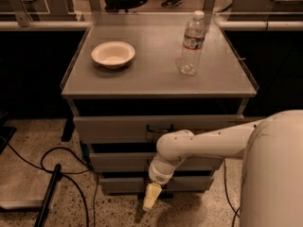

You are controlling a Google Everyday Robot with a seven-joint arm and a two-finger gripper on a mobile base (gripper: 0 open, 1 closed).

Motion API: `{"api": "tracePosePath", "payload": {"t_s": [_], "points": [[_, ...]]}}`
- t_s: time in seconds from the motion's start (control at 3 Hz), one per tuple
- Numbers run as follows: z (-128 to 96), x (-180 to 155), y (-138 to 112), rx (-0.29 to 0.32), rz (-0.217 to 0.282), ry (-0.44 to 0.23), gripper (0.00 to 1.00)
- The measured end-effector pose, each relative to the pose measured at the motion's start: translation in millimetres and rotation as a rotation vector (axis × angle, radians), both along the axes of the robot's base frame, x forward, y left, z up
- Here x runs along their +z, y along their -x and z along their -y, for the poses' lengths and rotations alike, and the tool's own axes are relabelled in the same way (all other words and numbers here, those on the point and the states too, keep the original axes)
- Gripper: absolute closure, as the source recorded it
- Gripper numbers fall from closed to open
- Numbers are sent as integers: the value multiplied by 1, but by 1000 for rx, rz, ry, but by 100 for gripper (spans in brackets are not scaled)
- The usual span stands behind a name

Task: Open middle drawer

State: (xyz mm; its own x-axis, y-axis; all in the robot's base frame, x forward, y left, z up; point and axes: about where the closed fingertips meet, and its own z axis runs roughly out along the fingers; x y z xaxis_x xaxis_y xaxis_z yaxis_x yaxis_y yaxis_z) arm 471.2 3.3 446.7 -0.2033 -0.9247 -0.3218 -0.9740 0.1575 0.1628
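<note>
The grey metal cabinet (156, 86) shows three drawer fronts, all pushed in. The middle drawer (118, 162) is the low grey front between the wide top front (109, 128) and the narrow bottom front (123, 184). Its handle is hidden behind my wrist. My white arm (213, 143) reaches in from the right across the drawer fronts. My gripper (149, 197), with cream fingers, points down in front of the bottom drawer, below the middle drawer and near the floor. It holds nothing that I can see.
A white bowl (113, 54) and a clear water bottle (191, 44) stand on the cabinet top. The top drawer has a dark loop handle (159, 128). Black cables (61, 167) and a dark bar (47, 195) lie on the speckled floor to the left.
</note>
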Motion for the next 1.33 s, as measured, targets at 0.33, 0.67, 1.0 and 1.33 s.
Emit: {"api": "tracePosePath", "payload": {"t_s": [0.33,0.67,1.0,1.33], "points": [[6,-9,-13,-27,19,12,0],[21,-27,-29,-66,23,30,0],[20,-37,-32,-67,15,26,0],[11,-49,-37,-33,1,17,0]]}}
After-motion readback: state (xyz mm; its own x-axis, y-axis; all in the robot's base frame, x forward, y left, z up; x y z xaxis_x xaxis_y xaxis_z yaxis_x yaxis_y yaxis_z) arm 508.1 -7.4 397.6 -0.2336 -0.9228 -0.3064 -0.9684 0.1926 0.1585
